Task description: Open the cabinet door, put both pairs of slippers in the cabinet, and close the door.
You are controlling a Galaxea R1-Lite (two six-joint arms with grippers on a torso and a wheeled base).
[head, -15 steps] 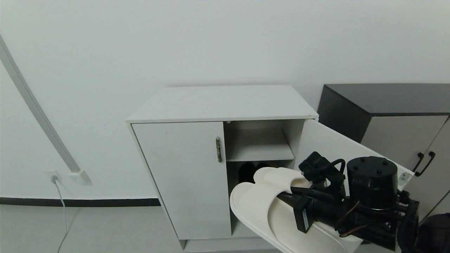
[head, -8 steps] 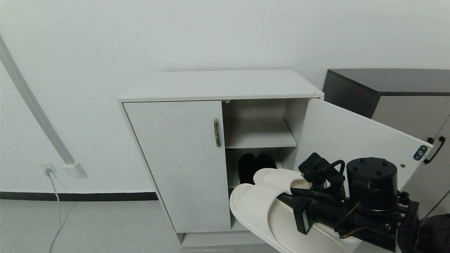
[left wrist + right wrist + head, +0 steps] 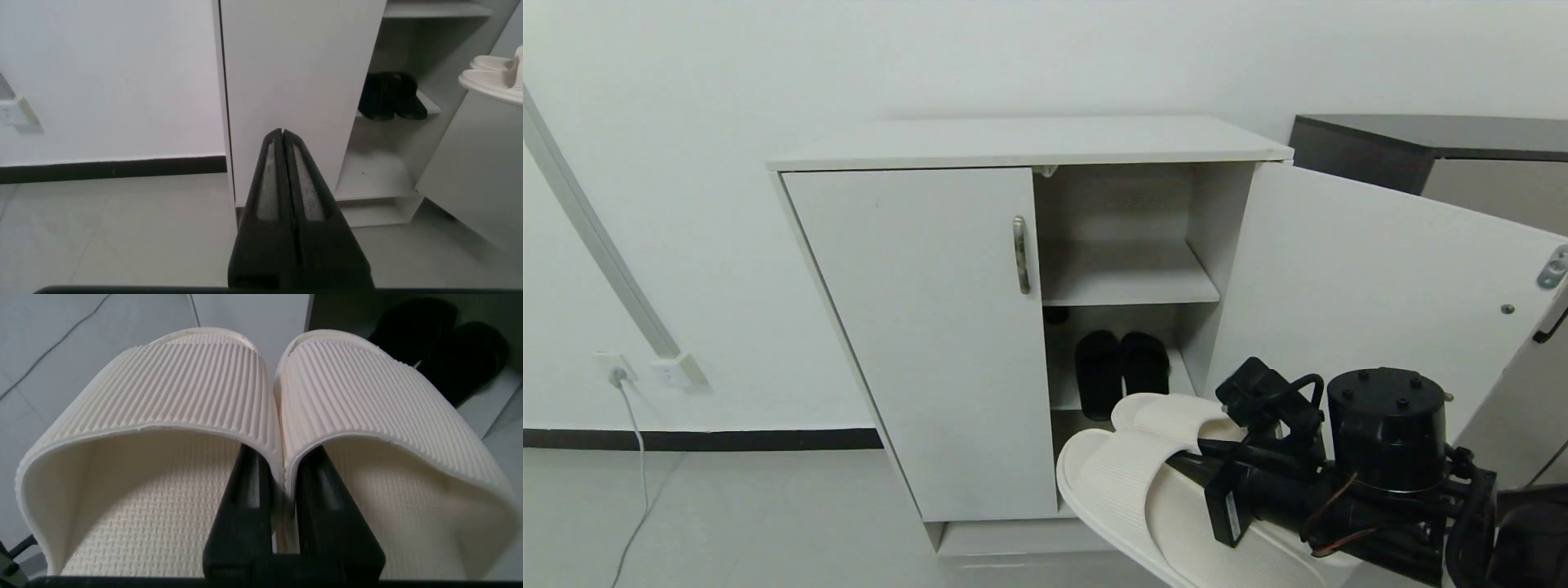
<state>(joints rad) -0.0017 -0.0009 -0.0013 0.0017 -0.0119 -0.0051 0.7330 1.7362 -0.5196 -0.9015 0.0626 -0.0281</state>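
Note:
A pair of white ribbed slippers [image 3: 1131, 482] hangs side by side in front of the cabinet's open right half. My right gripper [image 3: 1188, 456] is shut on their touching inner edges, shown close up as the white slippers [image 3: 196, 400] with the right gripper [image 3: 279, 469] between them. A pair of black slippers [image 3: 1119, 369] stands on the middle shelf inside the white cabinet [image 3: 1029, 143]. Its right door [image 3: 1372, 286] is swung open; the left door [image 3: 923, 327] is closed. My left gripper [image 3: 283, 135] is shut on nothing, low before the closed door, above the floor.
A dark cabinet [image 3: 1421, 135] stands right behind the open door. The upper shelf [image 3: 1127, 282] and the bottom compartment [image 3: 372, 175] hold nothing. A wall socket with a cable [image 3: 619, 377] is at the left. Grey floor lies in front.
The head camera has shifted, so the cabinet sits higher and larger in the picture and the black slippers now show fully. The right arm with the white slippers keeps its place in the picture.

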